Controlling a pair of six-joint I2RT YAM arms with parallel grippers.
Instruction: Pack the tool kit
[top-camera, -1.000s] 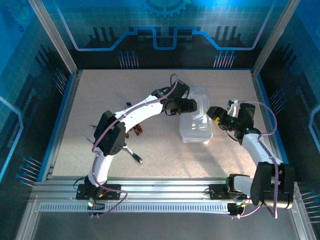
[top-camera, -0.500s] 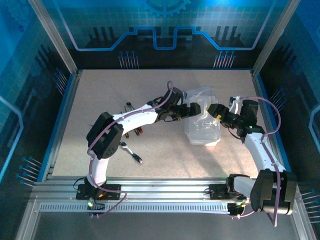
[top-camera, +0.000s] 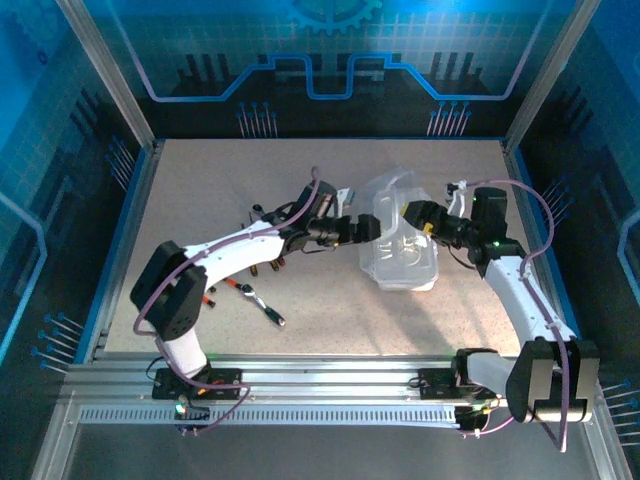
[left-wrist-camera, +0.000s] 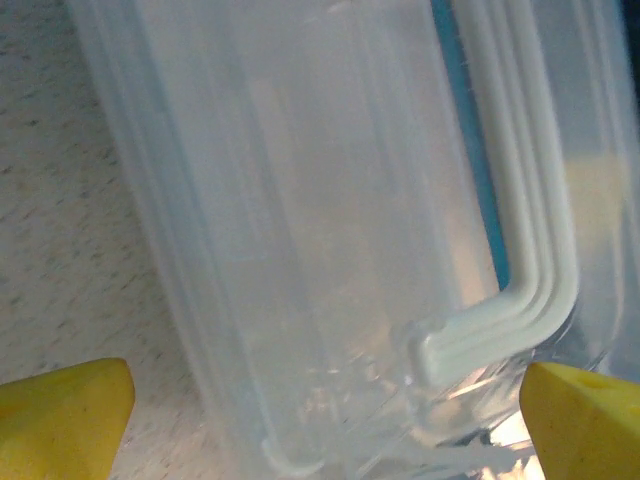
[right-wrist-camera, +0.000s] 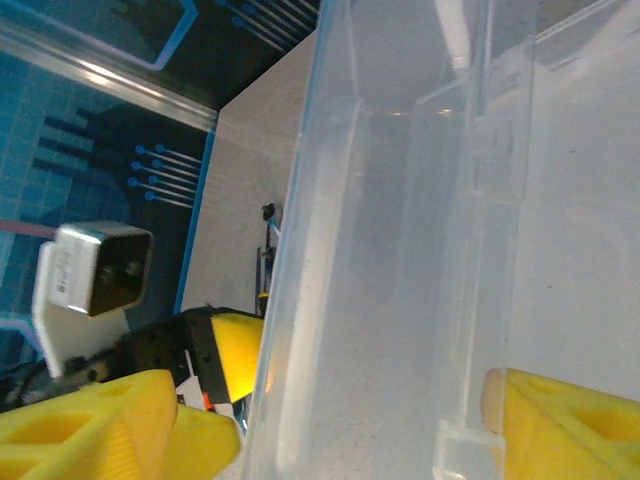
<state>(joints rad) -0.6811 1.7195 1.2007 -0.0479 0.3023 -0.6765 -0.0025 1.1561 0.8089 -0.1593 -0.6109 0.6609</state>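
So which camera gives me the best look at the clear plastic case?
The top external view: it shows the whole clear case from above. The left wrist view gives a close-up of its handle and side; the right wrist view looks along one wall.

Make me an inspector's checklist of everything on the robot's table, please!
Surface: speckled beige table, bare around the tools.
Job's things: clear case on the right half, between the two claws; screwdrivers and ratchet wrench lie on the table to its left, outside the case.
Clutter: nothing seen.
Grippers: left claw open, facing the case's side; right claw has a finger on each side of a case wall, but is open and not gripping it.
Cables: purple cables loop along both arms.
Surroundings: blue patterned panels and metal frame posts around the table.
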